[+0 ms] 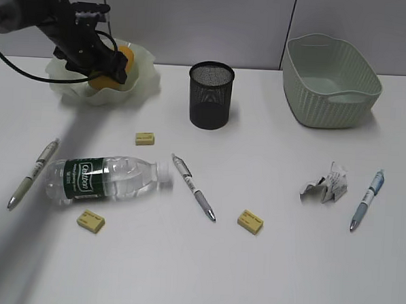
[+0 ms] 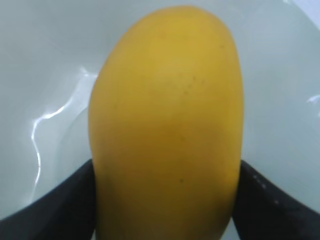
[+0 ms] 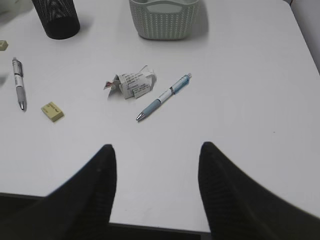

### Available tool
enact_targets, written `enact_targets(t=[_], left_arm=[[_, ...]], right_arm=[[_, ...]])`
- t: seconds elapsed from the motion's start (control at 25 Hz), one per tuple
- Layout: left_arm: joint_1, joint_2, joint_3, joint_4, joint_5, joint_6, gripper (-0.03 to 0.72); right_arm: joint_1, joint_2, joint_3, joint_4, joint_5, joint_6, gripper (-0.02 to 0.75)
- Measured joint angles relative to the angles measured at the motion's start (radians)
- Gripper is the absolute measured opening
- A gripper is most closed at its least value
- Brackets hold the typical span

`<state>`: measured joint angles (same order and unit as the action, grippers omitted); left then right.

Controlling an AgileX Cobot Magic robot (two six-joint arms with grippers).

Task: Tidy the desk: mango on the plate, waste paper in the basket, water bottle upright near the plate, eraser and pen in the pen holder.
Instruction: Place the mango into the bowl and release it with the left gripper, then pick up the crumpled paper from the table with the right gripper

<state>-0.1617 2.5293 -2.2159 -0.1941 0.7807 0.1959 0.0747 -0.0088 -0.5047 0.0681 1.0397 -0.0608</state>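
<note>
**Mango in the dish, left claw clamped on it**

The left claw point(image 1: 111, 67) is down inside the plate point(image 1: 144, 70) at the back left of the surface point(image 1: 265, 264), and its two dark fingers point(image 2: 60, 205) are pressed against both sides of the mango point(image 2: 167, 125). In the wrist view the yellow fruit fills the shot, pale green glass all around it.

The right claw point(image 3: 157, 165) hangs above the near edge, spread wide, nothing between its fingers. Ahead of it lies the waste paper point(image 3: 131, 84), a blue pen point(image 3: 164, 96) just beside.

The water bottle point(image 1: 106, 178) lies on its side, cap pointing right, with a pen point(image 1: 33, 173) on its left and a grey pen point(image 1: 194, 186) on its right. Three erasers sit scattered: one point(image 1: 145, 138) behind the bottle, one point(image 1: 90, 220) in front, one point(image 1: 250, 221) near the grey pen's tip. The pen holder point(image 1: 211, 95) stands upright mid-back, the basket point(image 1: 331, 80) back right.
</note>
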Motion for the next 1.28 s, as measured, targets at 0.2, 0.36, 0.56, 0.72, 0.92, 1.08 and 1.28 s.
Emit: enact_targets(t=[0.2,0.36,0.56,0.72,0.92,1.08,1.28], left_arm=[[0.0,0.0,0.0,0.001,-0.01,0.0,0.605],[0.0,0.0,0.0,0.001,-0.005,0.0,0.619],[0.0,-0.032,0.0,0.035,0.025,0.0,0.618],[0.0,-0.099,0.0,0.052,0.063,0.0,0.609],[0.0,-0.19,0.0,0.067,0.222,0.0,0.59],[0.0,-0.228,0.0,0.069,0.379,0.0,0.58],[0.0,-0.293,0.016,0.056,0.43,-0.042,0.557]], right_arm=[[0.0,0.0,0.0,0.0,0.0,0.0,0.426],[0.0,0.0,0.0,0.0,0.0,0.0,0.426],[0.0,0.0,0.0,0.0,0.0,0.0,0.426],[0.0,0.0,0.0,0.0,0.0,0.0,0.426],[0.0,0.0,0.0,0.0,0.0,0.0,0.426],[0.0,0.0,0.0,0.0,0.0,0.0,0.426],[0.0,0.0,0.0,0.0,0.0,0.0,0.426]])
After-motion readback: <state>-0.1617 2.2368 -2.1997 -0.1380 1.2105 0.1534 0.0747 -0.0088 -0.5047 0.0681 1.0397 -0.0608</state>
